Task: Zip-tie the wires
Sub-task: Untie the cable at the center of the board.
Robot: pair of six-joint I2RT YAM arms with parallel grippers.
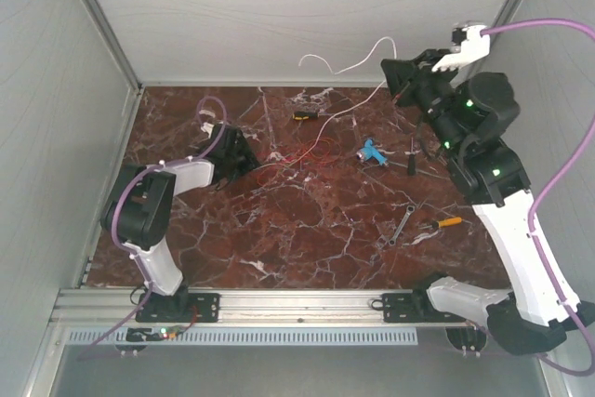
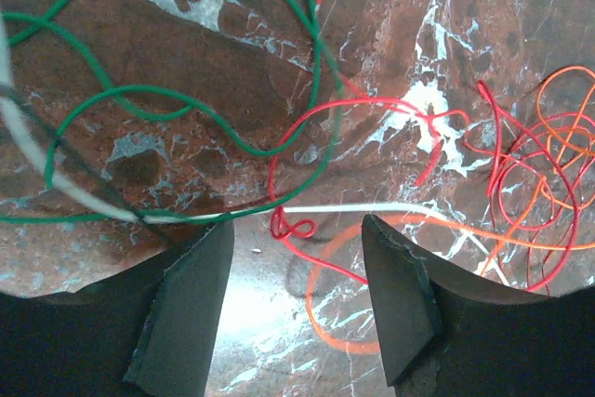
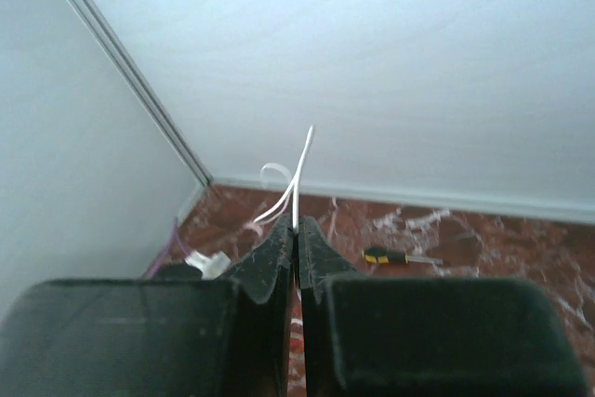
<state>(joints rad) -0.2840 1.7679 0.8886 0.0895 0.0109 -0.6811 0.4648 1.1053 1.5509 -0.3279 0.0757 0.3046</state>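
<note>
The wires [image 1: 302, 153] lie in a loose red, orange and green tangle mid-table. My left gripper [image 1: 244, 151] sits low at the tangle's left edge, open. In the left wrist view a small red loop [image 2: 296, 227] and an orange loop [image 2: 321, 309] lie on the marble between the left gripper's [image 2: 297, 225] fingers, untouched, and green strands [image 2: 186, 99] curl beyond. My right gripper [image 1: 390, 76] is raised at the back right, shut [image 3: 296, 228] on a thin white strand [image 3: 299, 169]. That strand [image 1: 358, 62] arcs through the air and also runs down to the tangle.
A yellow-black screwdriver [image 1: 303, 116] lies at the back, with a blue tool [image 1: 374, 152] and a black tool [image 1: 414, 155] right of the wires. A wrench [image 1: 402, 227] and an orange-handled tool [image 1: 448, 221] lie nearer the front right. White walls enclose three sides.
</note>
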